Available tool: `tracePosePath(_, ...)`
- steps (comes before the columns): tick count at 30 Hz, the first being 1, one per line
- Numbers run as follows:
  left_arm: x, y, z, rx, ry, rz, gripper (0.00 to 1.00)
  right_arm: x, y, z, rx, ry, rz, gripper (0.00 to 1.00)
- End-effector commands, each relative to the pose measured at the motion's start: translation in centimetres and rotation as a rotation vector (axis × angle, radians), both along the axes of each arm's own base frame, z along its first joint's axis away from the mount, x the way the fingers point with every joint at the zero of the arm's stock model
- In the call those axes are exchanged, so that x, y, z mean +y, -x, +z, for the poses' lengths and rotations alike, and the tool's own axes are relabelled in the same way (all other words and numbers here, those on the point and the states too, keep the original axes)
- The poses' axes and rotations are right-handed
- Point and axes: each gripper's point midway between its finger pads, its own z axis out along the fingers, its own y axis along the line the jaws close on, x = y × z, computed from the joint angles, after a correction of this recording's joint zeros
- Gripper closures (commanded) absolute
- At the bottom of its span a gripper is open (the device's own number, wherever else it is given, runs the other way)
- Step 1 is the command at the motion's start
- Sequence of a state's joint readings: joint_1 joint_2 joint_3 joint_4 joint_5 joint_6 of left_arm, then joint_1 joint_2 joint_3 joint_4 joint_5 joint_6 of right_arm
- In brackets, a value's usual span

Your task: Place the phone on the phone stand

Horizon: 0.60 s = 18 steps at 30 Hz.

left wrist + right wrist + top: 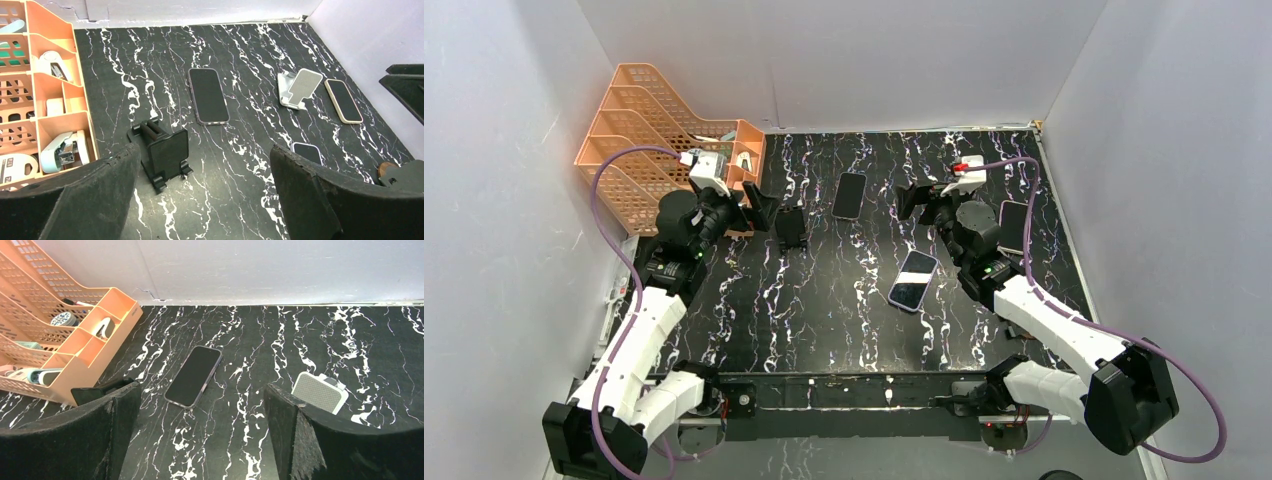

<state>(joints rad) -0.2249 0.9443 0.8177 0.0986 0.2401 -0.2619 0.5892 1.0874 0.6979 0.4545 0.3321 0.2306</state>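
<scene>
Three phones lie flat on the black marble table: a dark phone (pixel 849 195) (pixel 208 95) (pixel 193 375) at the middle back, a white-edged phone (pixel 913 280) (pixel 306 151) nearer the centre, and a tan-cased phone (pixel 1012 225) (pixel 343 100) at the right. A black phone stand (pixel 790 228) (pixel 162 152) stands empty just right of my left gripper (pixel 759 210) (pixel 206 152), which is open and holds nothing. A white phone stand (pixel 300 87) (pixel 320 392) sits empty by my right gripper (pixel 914 200) (pixel 200 390), also open and empty, hovering right of the dark phone.
An orange desk organizer (pixel 654 130) (pixel 55 100) (pixel 75 345) with small office items fills the back left corner, close to the left gripper. White walls enclose the table on three sides.
</scene>
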Motion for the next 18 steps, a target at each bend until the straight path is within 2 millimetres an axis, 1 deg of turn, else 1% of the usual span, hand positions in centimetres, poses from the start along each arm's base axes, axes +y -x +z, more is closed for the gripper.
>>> tracePosePath(1,-0.2,0.3,0.9,-0.026,-0.031,-0.03,0.02,-0.8,-0.1,2.9,-0.068,-0.074,-0.043,0.01)
tracePosePath(7,-0.4,0.0,1.6,-0.035,-0.055,-0.045,0.02,-0.6,-0.1,2.3,-0.057,-0.064,-0.03,0.01)
tracePosePath(10,-0.3,0.0,1.3,-0.03,-0.068,-0.043,0.02,-0.5,-0.2,1.9,-0.042,-0.055,-0.032,0.01)
tracePosePath(12,-0.2,-0.4,0.4,-0.003,-0.089,-0.041,0.02,-0.6,-0.3,1.7,-0.041,-0.042,-0.034,0.01)
tracePosePath(13,0.0,-0.9,-0.3,0.017,-0.115,-0.032,0.02,-0.6,-0.3,1.6,-0.041,-0.032,-0.034,0.01)
tracePosePath(15,0.3,-1.9,-2.8,0.108,-0.211,-0.051,0.02,-0.6,-0.3,1.6,-0.038,-0.021,-0.031,0.01)
tracePosePath(17,-1.0,-2.7,-5.1,0.208,-0.278,-0.17,0.01,-0.4,-0.1,1.5,-0.035,-0.024,-0.02,0.01)
tracePosePath(18,-1.5,-2.8,-5.4,0.223,-0.278,-0.2,0.02,-0.2,0.0,1.5,-0.033,-0.028,-0.007,0.01)
